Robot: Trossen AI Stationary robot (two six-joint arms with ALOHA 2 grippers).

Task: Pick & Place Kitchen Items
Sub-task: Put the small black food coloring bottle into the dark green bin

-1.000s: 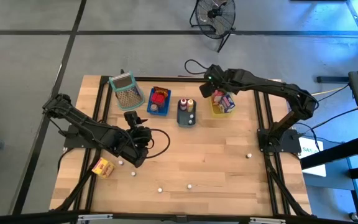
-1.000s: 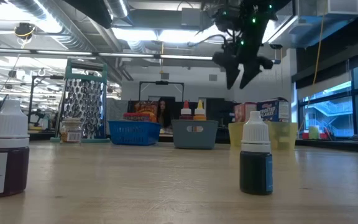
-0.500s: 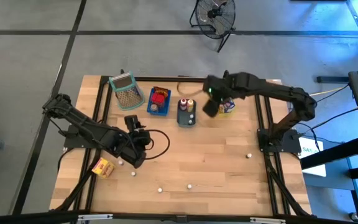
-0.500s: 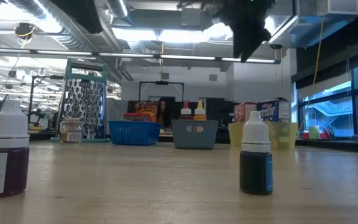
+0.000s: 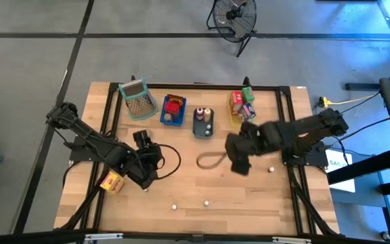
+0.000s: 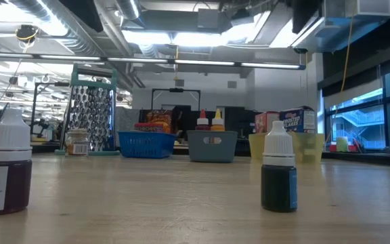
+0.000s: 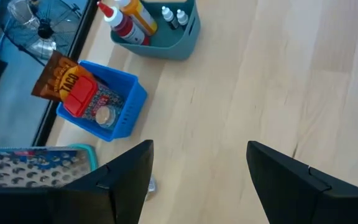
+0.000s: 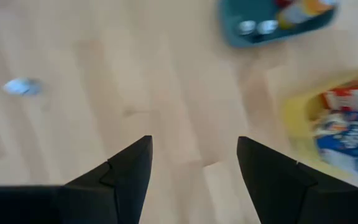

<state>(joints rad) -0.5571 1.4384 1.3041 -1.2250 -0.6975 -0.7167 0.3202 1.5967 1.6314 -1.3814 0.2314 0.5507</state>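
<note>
A grey concrete floor [image 5: 32, 61] crossed by dark seams surrounds the pale wooden table [image 5: 202, 183]; a black pedestal fan [image 5: 234, 15] stands at twelve o'clock. Fluorescent ceiling lights [image 6: 161, 37] glow overhead, tall windows [image 6: 378, 112] at three o'clock.

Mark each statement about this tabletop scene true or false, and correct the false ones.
1. Both end effectors are open and empty. True: left end effector, right end effector.
2. The blue tray is empty. False: it holds a red-lidded item and a brown packet.
3. The grey tray holds bottles. True.
4. The yellow-orange carton sits in the yellow tray. False: it lies on the table near the left arm.
5. The right end effector hovers over the mesh basket. False: it is over bare table.
</note>
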